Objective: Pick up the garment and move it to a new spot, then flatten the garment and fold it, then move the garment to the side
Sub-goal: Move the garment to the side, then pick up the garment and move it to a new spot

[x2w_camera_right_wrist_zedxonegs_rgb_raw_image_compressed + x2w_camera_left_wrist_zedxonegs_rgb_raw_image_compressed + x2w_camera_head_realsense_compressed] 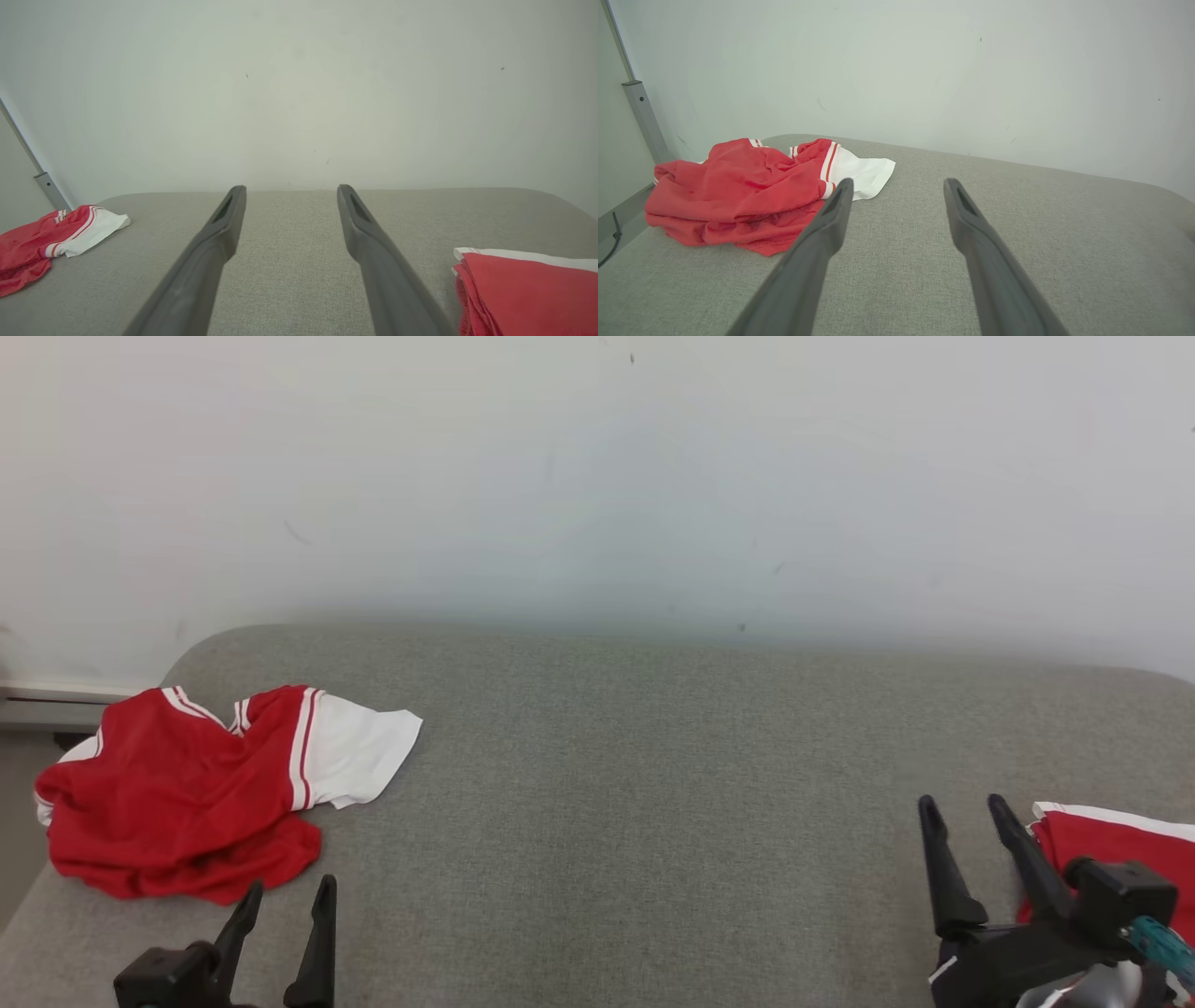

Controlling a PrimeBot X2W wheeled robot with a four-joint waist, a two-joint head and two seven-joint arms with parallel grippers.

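Note:
A crumpled red garment (177,793) with white sleeves and striped trim lies at the left end of the grey padded table (635,775). It also shows in the left wrist view as the garment (747,196) and far left in the right wrist view as the garment (42,238). My left gripper (288,891) stands open just in front of its near edge, nothing between the fingers (831,219). My right gripper (962,803) is open at the lower right, empty, with its fingers (224,224) over bare table.
A folded red and white garment (1116,845) lies at the table's right edge beside my right gripper, seen also in the right wrist view (528,289). A pale wall (597,476) backs the table. A metal rail (644,116) stands at the left.

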